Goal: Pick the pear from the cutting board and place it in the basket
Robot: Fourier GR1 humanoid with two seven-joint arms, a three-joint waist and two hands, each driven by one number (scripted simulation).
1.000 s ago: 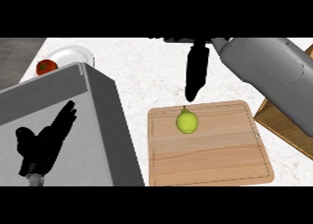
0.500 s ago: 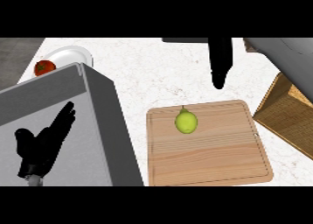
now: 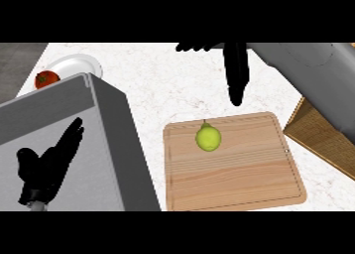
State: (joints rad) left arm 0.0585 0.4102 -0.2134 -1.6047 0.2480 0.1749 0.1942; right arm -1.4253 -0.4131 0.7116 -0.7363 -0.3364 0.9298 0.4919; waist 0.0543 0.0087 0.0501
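A yellow-green pear [image 3: 208, 138] lies at the far end of the wooden cutting board [image 3: 239, 178], its stem pointing away from me. My right hand [image 3: 236, 69] hangs above the counter beyond the board, fingers straight and pointing down towards the pear, holding nothing and a clear gap short of it. Its grey forearm [image 3: 320, 84] comes in from the upper right. The woven basket [image 3: 323, 141] shows at the right edge, partly hidden under that forearm. My left hand [image 3: 52, 163] rests open at the lower left, fingers up.
A big grey block [image 3: 100, 124] fills the left side behind the left hand and reaches close to the board's left edge. A white plate [image 3: 78, 63] and a red tomato [image 3: 45, 78] sit at the far left. White speckled counter lies between board and plate.
The right hand swung right and farther from the pear, then came back a little left. The pear, the board and the left hand have stayed put.
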